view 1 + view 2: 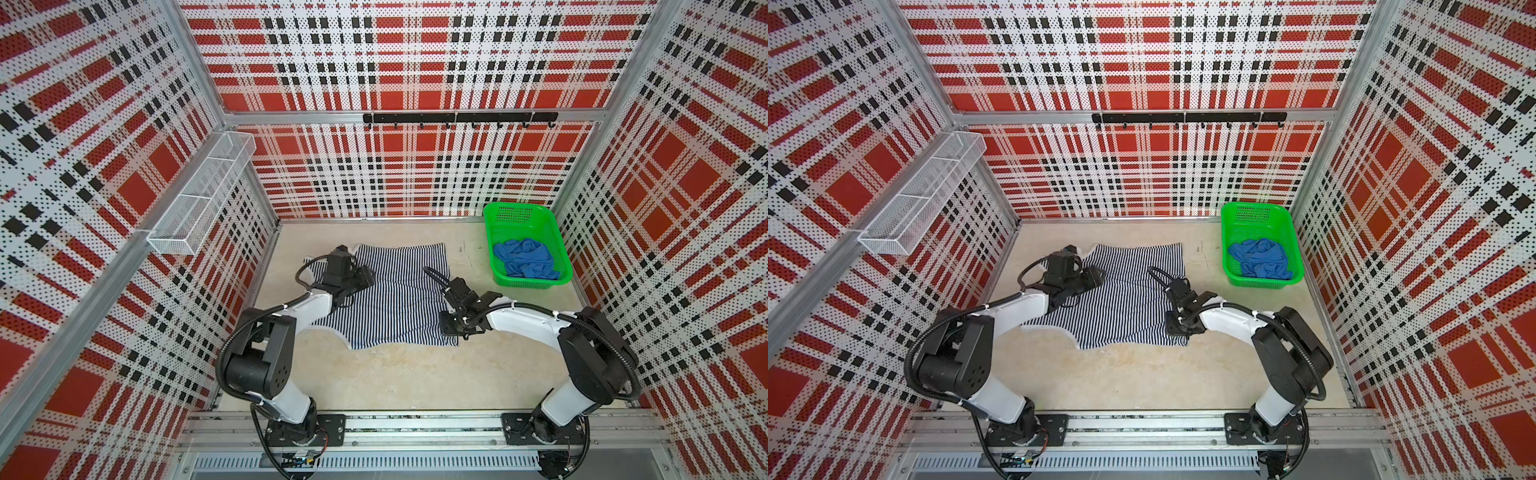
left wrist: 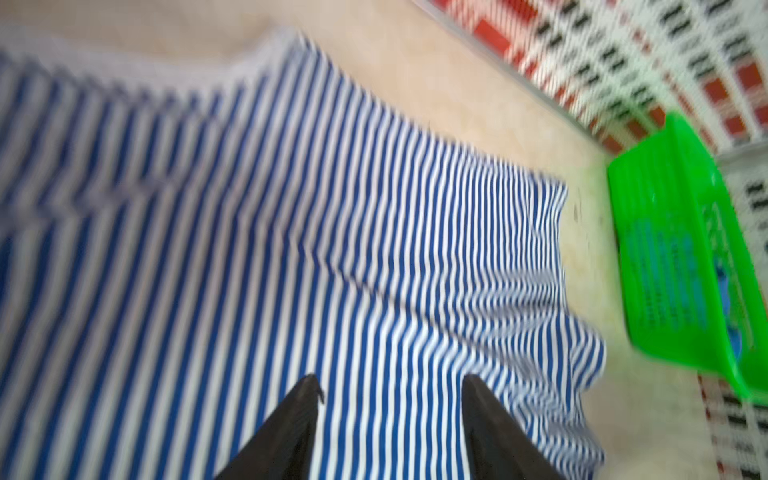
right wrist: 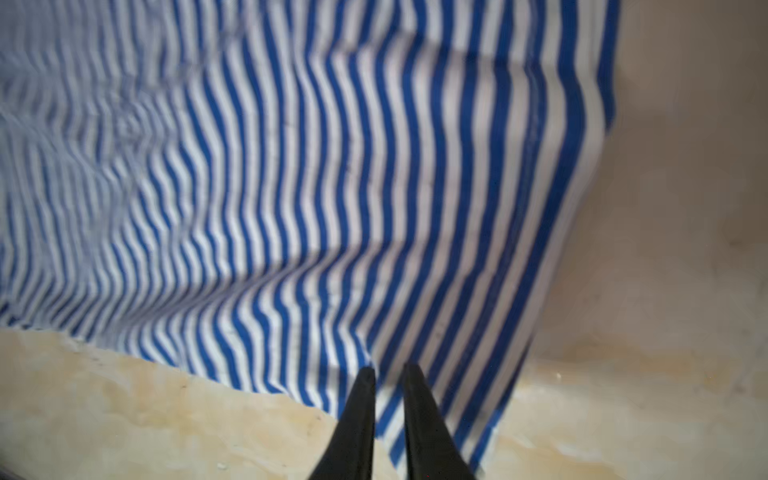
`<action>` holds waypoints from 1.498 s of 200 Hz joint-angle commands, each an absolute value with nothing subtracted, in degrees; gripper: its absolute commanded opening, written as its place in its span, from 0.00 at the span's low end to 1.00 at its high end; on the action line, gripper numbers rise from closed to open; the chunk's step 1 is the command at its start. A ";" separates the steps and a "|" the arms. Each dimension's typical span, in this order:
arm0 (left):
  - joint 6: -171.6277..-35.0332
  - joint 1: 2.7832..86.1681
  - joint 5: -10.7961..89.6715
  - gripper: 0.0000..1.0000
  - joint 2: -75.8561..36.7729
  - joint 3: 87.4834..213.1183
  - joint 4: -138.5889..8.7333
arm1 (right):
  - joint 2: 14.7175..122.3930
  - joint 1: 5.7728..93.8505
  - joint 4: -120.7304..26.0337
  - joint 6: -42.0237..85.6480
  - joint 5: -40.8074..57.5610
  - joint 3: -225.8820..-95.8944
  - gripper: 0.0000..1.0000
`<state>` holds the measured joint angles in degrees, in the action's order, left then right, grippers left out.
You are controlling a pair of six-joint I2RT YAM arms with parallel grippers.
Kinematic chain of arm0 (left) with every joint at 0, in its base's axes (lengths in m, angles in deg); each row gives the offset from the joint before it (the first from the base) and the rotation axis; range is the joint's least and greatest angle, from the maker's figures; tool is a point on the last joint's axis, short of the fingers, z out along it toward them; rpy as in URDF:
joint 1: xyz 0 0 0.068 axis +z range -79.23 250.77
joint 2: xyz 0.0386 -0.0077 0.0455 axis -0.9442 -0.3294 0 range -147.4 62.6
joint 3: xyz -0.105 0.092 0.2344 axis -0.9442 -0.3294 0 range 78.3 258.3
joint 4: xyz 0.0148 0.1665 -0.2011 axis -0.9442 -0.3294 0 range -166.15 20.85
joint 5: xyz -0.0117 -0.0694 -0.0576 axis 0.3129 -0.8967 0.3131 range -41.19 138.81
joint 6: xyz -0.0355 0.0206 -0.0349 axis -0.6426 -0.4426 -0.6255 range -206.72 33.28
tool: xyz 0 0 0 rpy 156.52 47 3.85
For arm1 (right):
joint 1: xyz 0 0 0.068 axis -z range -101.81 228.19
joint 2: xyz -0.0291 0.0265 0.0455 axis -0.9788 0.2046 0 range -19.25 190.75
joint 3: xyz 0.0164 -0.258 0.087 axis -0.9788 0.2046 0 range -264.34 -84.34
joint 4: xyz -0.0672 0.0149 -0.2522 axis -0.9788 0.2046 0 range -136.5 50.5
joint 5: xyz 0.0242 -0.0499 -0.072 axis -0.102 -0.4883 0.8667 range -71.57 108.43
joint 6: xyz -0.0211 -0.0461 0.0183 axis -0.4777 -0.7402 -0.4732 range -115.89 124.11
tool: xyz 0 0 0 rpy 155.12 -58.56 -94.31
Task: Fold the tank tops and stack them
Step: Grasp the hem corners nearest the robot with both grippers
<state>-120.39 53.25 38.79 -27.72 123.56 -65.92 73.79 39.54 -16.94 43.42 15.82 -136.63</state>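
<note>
The striped tank top (image 1: 399, 299) (image 1: 1125, 307) lies spread flat in the middle of the table, its white-trimmed edge toward the left. My left gripper (image 1: 369, 276) (image 2: 390, 380) hovers over its far left part, open, with only stripes (image 2: 332, 249) showing between the fingers. My right gripper (image 1: 451, 328) (image 3: 387, 368) is down at the top's near right corner, jaws almost together with a strip of striped cloth (image 3: 291, 187) in the narrow gap. The plain blue tank top (image 1: 525, 257) (image 1: 1260, 257) lies crumpled in the green basket.
The green mesh basket (image 1: 515, 210) (image 2: 665, 208) stands at the back right by the wall. A white wire shelf (image 1: 203, 195) hangs on the left wall and a black hook rail (image 1: 457, 117) on the back wall. Bare beige tabletop (image 1: 395, 374) lies in front of the striped top.
</note>
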 commanded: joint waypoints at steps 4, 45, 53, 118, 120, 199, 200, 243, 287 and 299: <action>-127.08 48.09 39.84 0.58 -23.61 114.25 -66.90 | 73.17 40.85 -15.54 44.77 19.19 -135.56 0.16; -132.12 46.56 41.99 0.57 -18.44 101.95 -65.99 | 73.08 44.04 -14.79 44.41 24.29 -131.68 0.15; -131.44 47.06 42.64 0.57 -17.88 100.99 -67.05 | 72.47 45.12 -15.65 44.45 24.23 -130.69 0.15; -123.37 47.08 47.40 0.62 -12.54 112.63 -86.45 | 64.57 48.41 -10.43 41.96 23.09 -131.37 0.23; -123.44 46.83 47.80 0.63 -11.95 113.18 -87.32 | 64.09 48.31 -10.10 42.09 22.69 -131.40 0.24; -136.59 46.97 50.05 0.60 12.14 107.33 -107.58 | 54.66 42.00 -6.07 50.04 10.49 -128.31 0.45; -136.79 47.04 50.00 0.60 12.32 107.14 -107.48 | 54.71 41.81 -6.31 50.18 10.31 -128.29 0.46; -140.79 49.84 50.13 0.59 14.51 102.94 -99.04 | 56.68 38.79 -13.89 54.33 7.76 -125.89 0.53; -141.67 51.06 49.18 0.59 10.27 97.14 -89.91 | 59.55 38.29 -19.47 56.97 7.55 -124.59 0.54; -141.46 51.12 49.41 0.59 9.68 96.56 -89.41 | 60.71 38.26 -20.25 57.43 7.36 -124.38 0.53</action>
<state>-140.74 50.34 49.28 10.79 97.59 -94.56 58.51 38.60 -16.24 54.85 7.58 -125.04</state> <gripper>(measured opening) 0.589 0.535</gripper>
